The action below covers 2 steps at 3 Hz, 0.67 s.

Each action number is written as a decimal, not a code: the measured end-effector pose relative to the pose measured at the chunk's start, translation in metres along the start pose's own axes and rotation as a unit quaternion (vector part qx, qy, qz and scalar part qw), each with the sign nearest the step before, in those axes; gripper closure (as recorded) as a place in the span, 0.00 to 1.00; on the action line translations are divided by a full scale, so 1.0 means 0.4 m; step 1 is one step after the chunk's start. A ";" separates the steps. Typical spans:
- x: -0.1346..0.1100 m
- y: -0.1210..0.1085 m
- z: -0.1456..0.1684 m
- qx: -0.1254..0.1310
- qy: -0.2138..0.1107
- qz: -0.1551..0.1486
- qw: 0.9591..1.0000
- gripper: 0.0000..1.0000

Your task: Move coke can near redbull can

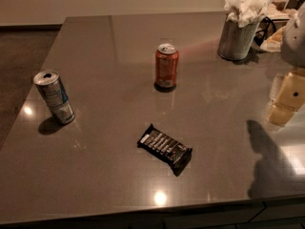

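Pincer (285,101), state unclear, at right edge over glossy grey table (119,175).

claw (287,97) blurred at the right edge, arm (295,37) cut off, clutter (275,14) behind container (236,41) indistinct

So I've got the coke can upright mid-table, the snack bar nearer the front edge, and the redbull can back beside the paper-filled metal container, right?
Not quite. The camera view shows the redbull can standing alone at the left of the table, far from the metal container. The coke can and snack bar are as you say; the gripper is at the right edge.
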State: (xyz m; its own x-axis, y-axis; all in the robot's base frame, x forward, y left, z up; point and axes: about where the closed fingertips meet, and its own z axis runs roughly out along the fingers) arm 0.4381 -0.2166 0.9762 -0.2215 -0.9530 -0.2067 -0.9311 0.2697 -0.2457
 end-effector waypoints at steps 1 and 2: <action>0.000 0.000 0.000 0.000 0.000 0.000 1.000 0.00; -0.044 -0.032 0.021 0.005 -0.020 0.017 1.000 0.00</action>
State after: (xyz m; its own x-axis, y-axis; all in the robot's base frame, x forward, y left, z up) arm 0.4563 -0.2023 0.9748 -0.2401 -0.9372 -0.2532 -0.9204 0.3026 -0.2475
